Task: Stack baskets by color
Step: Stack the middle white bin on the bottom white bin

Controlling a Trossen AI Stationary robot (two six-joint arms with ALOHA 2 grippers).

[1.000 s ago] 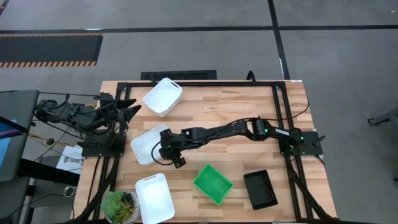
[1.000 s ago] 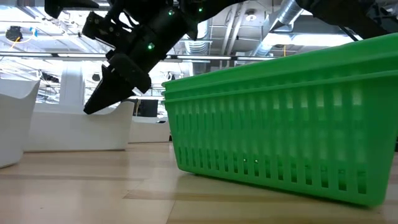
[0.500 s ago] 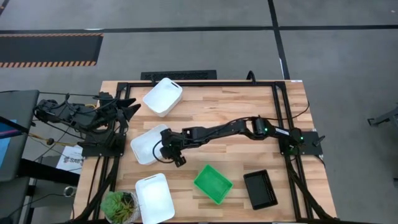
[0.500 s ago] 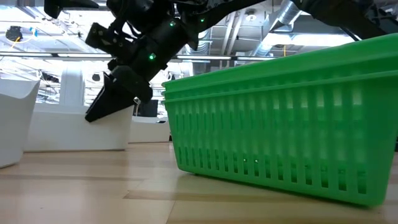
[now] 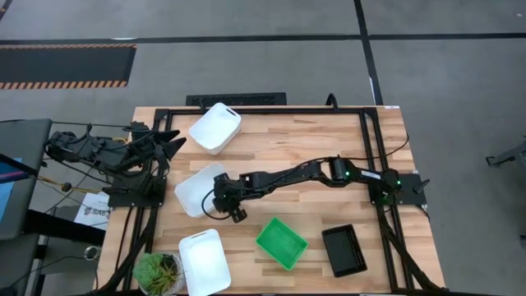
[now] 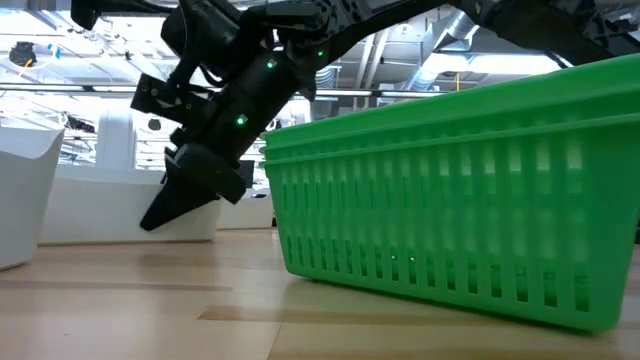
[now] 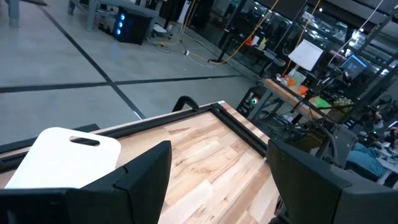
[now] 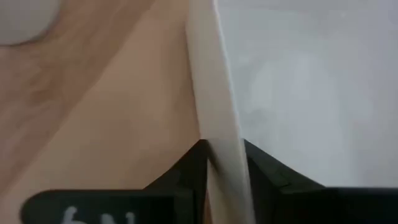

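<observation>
Three white baskets lie on the table's left half: one at the far side (image 5: pixel 215 127), one in the middle (image 5: pixel 194 191), one at the near edge (image 5: pixel 204 261). A green basket (image 5: pixel 281 242) and a black basket (image 5: pixel 343 250) stand at the near right. My right gripper (image 5: pixel 216 202) reaches across the table to the middle white basket and is closing on its wall. In the low view it slants down (image 6: pixel 152 220) in front of that basket (image 6: pixel 120 205). My left gripper (image 5: pixel 174 145) waits open at the table's left edge, holding nothing. My right gripper has the middle white basket's thin wall (image 8: pixel 219 134) between its two fingers, on the side toward the table's right. One finger (image 8: pixel 264 171) is inside the basket and one (image 8: pixel 185 171) outside. The fingers slant down from the right. The basket rests on the table.
A potted green plant (image 5: pixel 156 271) stands at the near left corner beside the near white basket. The green basket (image 6: pixel 450 220) fills the low view's right. Bare wood lies in the table's far right part (image 5: pixel 329 136).
My right gripper has sunk down onto the middle white basket's rim, staying tilted the same way. That basket has shifted slightly; the others have kept their places.
</observation>
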